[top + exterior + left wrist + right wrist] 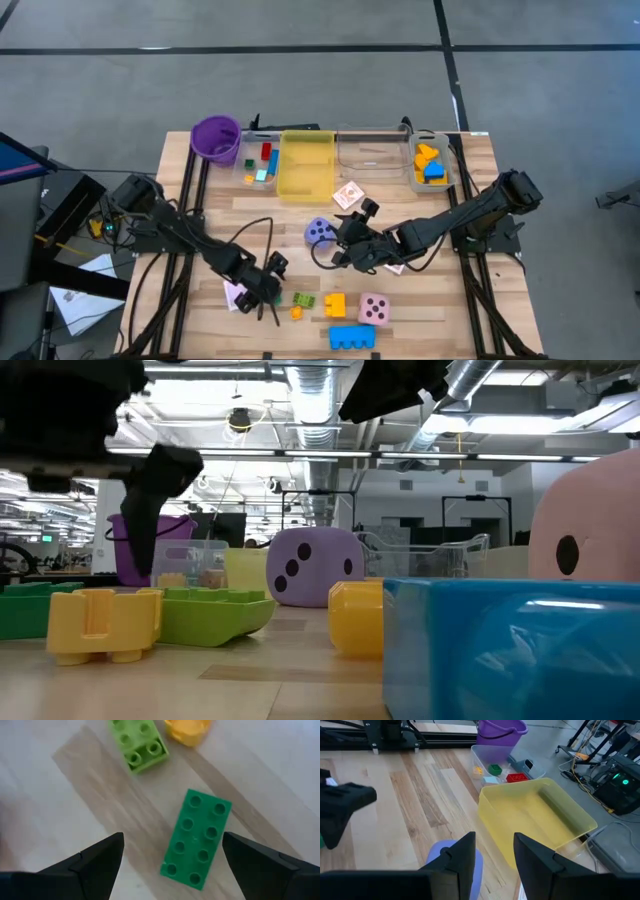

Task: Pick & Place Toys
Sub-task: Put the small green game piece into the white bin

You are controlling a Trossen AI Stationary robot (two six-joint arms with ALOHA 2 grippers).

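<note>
Two dark, black-cabled arms [190, 238]

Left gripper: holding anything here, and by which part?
Nothing held. The left gripper is open, its fingers apart on either side of the dark green brick lying on the table, not touching it.

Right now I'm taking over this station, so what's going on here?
The left gripper hovers open over a dark green brick near the table's front edge, not touching it. The right gripper is open mid-table, by the purple die. The yellow bin is empty.
</note>
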